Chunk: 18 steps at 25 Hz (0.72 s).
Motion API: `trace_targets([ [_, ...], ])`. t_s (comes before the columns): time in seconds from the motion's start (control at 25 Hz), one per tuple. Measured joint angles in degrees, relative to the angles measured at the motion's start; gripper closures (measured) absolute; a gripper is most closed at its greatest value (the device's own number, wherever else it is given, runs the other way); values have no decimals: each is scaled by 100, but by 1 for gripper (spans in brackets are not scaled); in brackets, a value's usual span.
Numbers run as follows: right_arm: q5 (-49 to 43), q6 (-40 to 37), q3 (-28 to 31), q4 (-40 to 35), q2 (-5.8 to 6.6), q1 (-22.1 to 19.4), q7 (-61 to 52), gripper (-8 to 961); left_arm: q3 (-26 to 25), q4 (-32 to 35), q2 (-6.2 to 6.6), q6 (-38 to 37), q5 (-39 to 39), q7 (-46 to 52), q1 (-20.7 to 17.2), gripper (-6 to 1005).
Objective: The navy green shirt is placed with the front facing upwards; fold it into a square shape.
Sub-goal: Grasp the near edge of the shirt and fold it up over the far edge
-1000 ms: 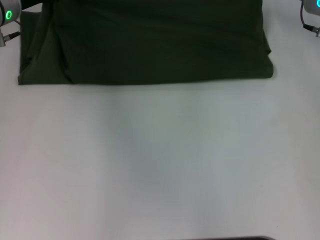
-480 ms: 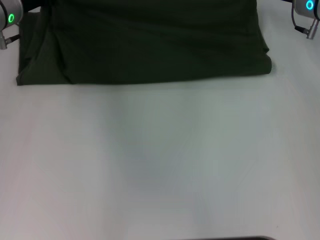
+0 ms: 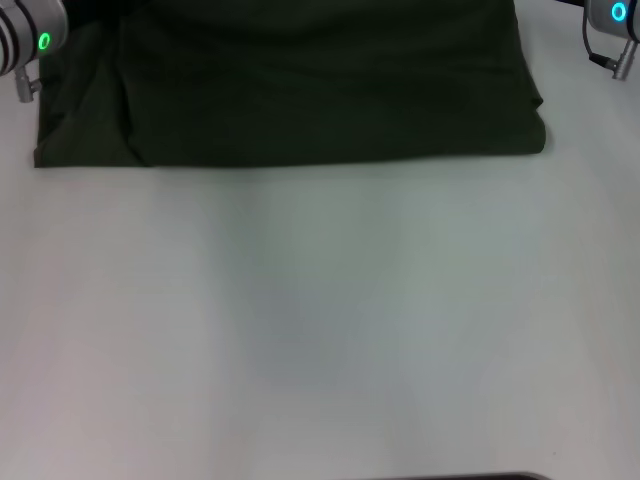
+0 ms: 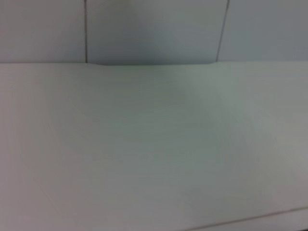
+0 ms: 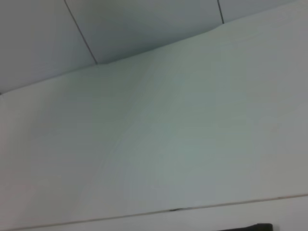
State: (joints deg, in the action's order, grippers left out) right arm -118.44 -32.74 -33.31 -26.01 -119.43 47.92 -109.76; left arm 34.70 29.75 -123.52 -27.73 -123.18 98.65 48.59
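Though part-hidden, shirt [image 3: 320, 90] on table [image 3: 320, 330]

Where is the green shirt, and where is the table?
shirt [image 3: 320, 90], head view, middle of the dark green cloth.
table [image 3: 320, 330], head view, bare white top in front of the shirt.

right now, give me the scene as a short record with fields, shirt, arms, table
shirt: the navy green shirt lies flat at the far side of the table, its near edge straight, top cut off by the head view
shirt detail: a fold ridge near its left end; no lettering visible
left arm: left gripper body at the shirt's far left corner, green light on
right arm: right gripper body just beyond the shirt's right edge, blue light on
table: white table
wrist views: show only white surface and panel seams
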Motion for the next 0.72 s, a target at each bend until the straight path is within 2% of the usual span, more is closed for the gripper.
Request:
trace_targets([
  [0.24,36,-56,-28,17,-8,6,68,842,217,-58,-52,293,40,22,13,889],
  [0.32,101,-47,-28,17,-8,-1,66,835,219,-89,-52,383,131,25,21,817],
  [0.72,203,-106,-24,-95,6,-146,108,402,291,-55,-39,577,322,-23,-65,430],
])
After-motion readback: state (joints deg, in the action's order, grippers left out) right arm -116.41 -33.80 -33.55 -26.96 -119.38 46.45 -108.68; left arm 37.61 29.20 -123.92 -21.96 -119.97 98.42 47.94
